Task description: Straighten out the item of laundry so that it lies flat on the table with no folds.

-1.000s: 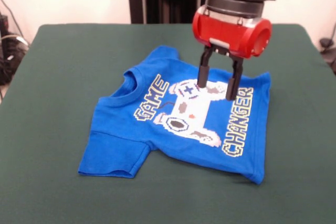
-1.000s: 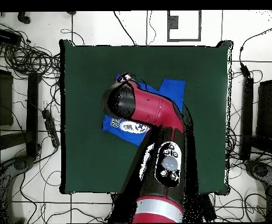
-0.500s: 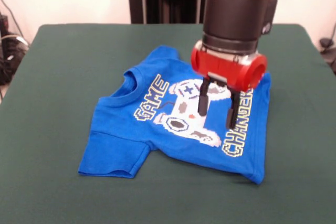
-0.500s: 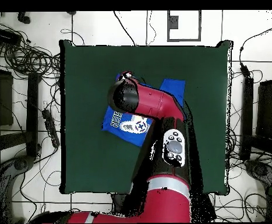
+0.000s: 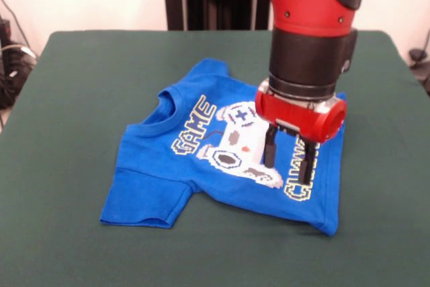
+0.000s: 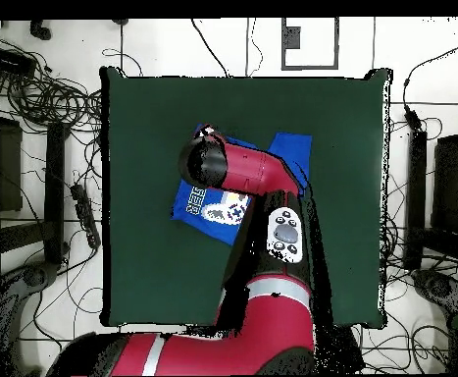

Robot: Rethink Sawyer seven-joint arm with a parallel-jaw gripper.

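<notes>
Above the shirt (image 5: pixel 222 159) near its hem, my gripper (image 5: pixel 289 164) hung open, empty, presumably to pinch and flatten cloth.

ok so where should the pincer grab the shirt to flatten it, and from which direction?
Best guess: the T-shirt sleeve cuff at the front view's lower left. That sleeve looks flat and spread out from the body, and its edge lies free on the table. Come straight down and pinch the cuff, then draw outward. The pincer is open over the print, where there is no edge to pinch.
</notes>
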